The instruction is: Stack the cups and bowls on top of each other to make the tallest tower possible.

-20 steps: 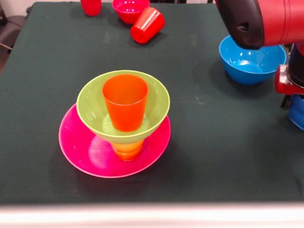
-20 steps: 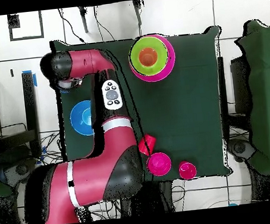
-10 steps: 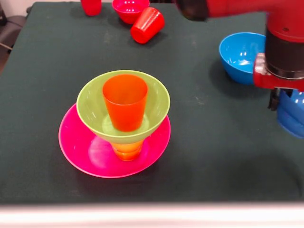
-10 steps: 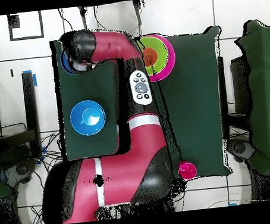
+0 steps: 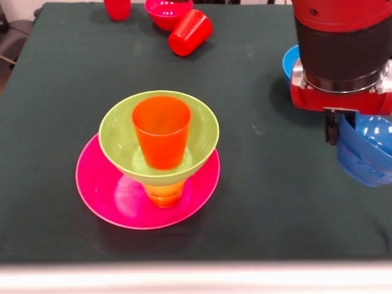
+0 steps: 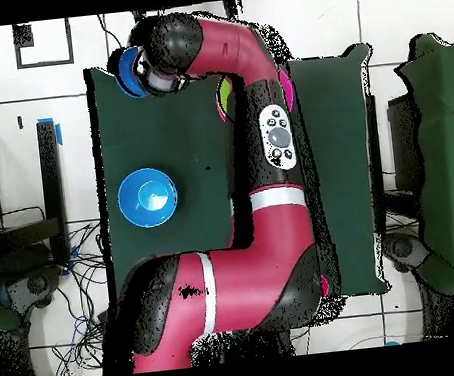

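The tower stands near the table's front: a wide pink bowl [image 5: 116, 199], a yellow cup [image 5: 164, 193] on it, a lime green bowl [image 5: 205, 131] on the cup, and an orange cup [image 5: 162, 130] standing in the green bowl. My gripper [image 5: 337, 131] is at the right, well apart from the tower. It is shut on the rim of a small dark blue bowl [image 5: 367, 156], which it holds tilted above the table. In the overhead view the gripper [image 6: 147, 76] and the dark blue bowl [image 6: 127, 74] are at the top left. My arm hides most of the tower there.
A light blue bowl [image 5: 288, 61] sits behind my arm, mostly hidden; it shows whole in the overhead view [image 6: 149, 197]. At the far edge are a red cup on its side [image 5: 190, 32], a small red bowl [image 5: 168, 11] and an upright red cup [image 5: 117, 8].
My arm has swung across with the dark blue bowl, towards the table's front and a little towards the tower. It now covers most of the light blue bowl. The tower has not moved.
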Tool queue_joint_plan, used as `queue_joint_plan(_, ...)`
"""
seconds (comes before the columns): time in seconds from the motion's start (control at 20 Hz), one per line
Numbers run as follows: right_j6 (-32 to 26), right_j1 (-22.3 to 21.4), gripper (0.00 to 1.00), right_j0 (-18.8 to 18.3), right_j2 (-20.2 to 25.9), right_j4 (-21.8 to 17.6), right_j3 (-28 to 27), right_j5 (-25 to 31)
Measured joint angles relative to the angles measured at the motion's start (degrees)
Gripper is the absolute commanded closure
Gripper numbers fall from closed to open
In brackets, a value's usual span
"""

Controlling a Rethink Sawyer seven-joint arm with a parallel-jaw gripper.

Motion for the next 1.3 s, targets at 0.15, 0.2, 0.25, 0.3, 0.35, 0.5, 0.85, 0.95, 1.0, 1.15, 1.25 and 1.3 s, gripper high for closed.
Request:
queue_joint_plan(0.15, 0.0, 1.1, 1.0, -0.4, 1.6, -0.1, -4.3, 5.2)
queue_joint_plan(0.2, 0.0, 1.4, 1.0, -0.4, 2.0, -0.2, -5.5, 6.9)
queue_joint_plan(0.25, 0.0, 1.8, 1.0, -0.4, 2.5, -0.4, -6.6, 8.5)
queue_joint_plan(0.3, -0.2, 2.1, 1.0, -0.4, 3.0, -0.7, -7.8, 10.2)
queue_joint_plan(0.35, -0.6, 2.8, 1.0, -0.5, 4.3, -1.6, -10.3, 14.2)
queue_joint_plan(0.5, -1.5, 4.0, 1.0, -0.7, 6.6, -3.7, -13.8, 20.4)
queue_joint_plan(0.85, -7.5, 5.9, 1.0, -4.2, 15.5, -13.6, -19.3, 31.2)
queue_joint_plan(0.95, -10.0, 6.3, 1.0, -5.7, 18.6, -17.8, -20.4, 32.8)
queue_joint_plan(1.0, -11.4, 6.6, 1.0, -6.6, 20.5, -20.2, -20.9, 33.7)
queue_joint_plan(1.15, -15.5, 7.4, 1.0, -9.4, 26.1, -27.3, -22.0, 35.8)
queue_joint_plan(1.25, -18.4, 7.9, 1.0, -11.6, 30.9, -32.8, -22.6, 37.3)
queue_joint_plan(1.3, -19.5, 8.2, 1.0, -12.5, 33.0, -35.1, -22.9, 38.1)
